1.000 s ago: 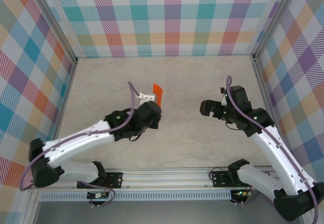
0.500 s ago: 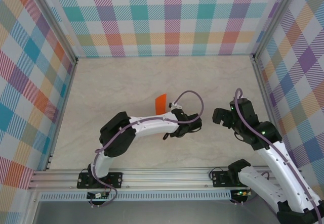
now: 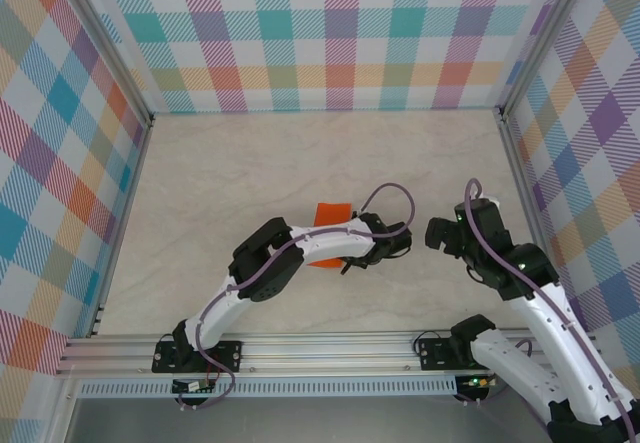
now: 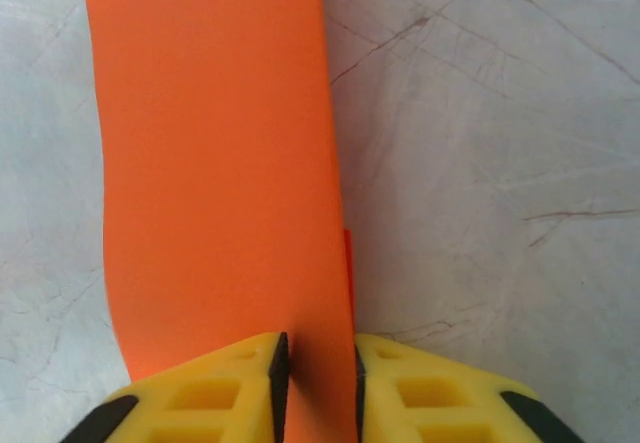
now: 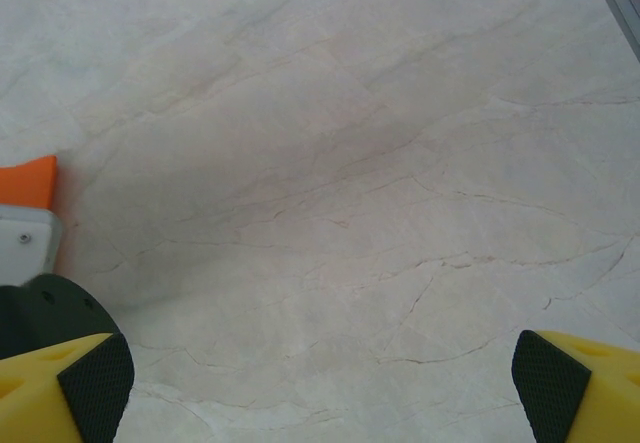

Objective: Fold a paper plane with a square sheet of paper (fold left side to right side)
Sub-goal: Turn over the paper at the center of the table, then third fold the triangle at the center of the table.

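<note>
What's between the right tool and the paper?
The left tool itself: opening at the square sheet of paper, it sits between the sheet and the open right tool. In the right wrist view an orange corner peeks past it; the rest of the gap is table.

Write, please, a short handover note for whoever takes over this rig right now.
Left pincer: opening at an edge of the orange sheet.
Right pincer: open, empty, over the table.
Sheet: mid-table, partly under the left forearm.
Done: edge gripped; the left-to-right fold seems under way.
To do: let the edge go, press the crease, then the remaining plane folds.
</note>
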`<state>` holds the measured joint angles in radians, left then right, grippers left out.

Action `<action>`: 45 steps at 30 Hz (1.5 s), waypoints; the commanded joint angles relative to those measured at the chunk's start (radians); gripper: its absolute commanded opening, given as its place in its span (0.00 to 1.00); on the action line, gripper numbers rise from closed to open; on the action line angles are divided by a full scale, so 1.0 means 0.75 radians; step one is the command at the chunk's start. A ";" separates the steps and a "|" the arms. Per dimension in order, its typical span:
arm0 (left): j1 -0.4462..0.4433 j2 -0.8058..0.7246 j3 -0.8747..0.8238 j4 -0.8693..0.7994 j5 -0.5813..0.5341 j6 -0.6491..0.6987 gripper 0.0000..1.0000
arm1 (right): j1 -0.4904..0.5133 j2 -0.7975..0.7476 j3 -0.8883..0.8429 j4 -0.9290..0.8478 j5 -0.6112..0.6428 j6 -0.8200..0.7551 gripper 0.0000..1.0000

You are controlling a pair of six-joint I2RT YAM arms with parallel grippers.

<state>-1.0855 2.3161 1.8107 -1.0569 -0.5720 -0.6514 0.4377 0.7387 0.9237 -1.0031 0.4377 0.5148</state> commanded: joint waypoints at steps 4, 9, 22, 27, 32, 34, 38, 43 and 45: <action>0.065 -0.040 0.073 0.089 0.265 0.055 0.36 | -0.011 0.031 -0.030 0.048 -0.047 -0.007 1.00; 0.126 -0.227 -0.098 0.273 0.458 0.075 0.47 | -0.021 0.112 -0.045 0.134 -0.234 -0.037 1.00; 0.537 -1.030 -0.912 0.833 0.946 0.058 0.73 | -0.011 0.629 -0.072 0.722 -0.921 0.040 0.67; 0.739 -1.115 -1.132 1.093 1.216 0.022 0.74 | 0.000 0.927 0.030 0.976 -1.061 0.096 0.62; 0.817 -1.001 -1.191 1.279 1.411 -0.013 0.73 | 0.007 1.156 0.137 1.151 -1.143 0.151 0.59; 0.819 -0.942 -1.192 1.345 1.448 -0.032 0.72 | 0.007 1.231 0.183 1.160 -1.134 0.155 0.56; 0.819 -0.840 -1.185 1.445 1.484 -0.078 0.71 | 0.007 1.337 0.260 1.157 -1.120 0.151 0.54; 0.820 -0.729 -1.179 1.542 1.518 -0.124 0.70 | 0.007 1.450 0.351 1.139 -1.124 0.144 0.47; 0.819 -0.693 -1.185 1.597 1.544 -0.159 0.68 | 0.007 1.492 0.370 1.139 -1.126 0.151 0.44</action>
<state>-0.4786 1.7706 0.9241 0.0479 0.5316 -0.7280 0.4389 1.8233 1.1675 -0.1631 -0.3817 0.6209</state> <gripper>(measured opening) 0.687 0.447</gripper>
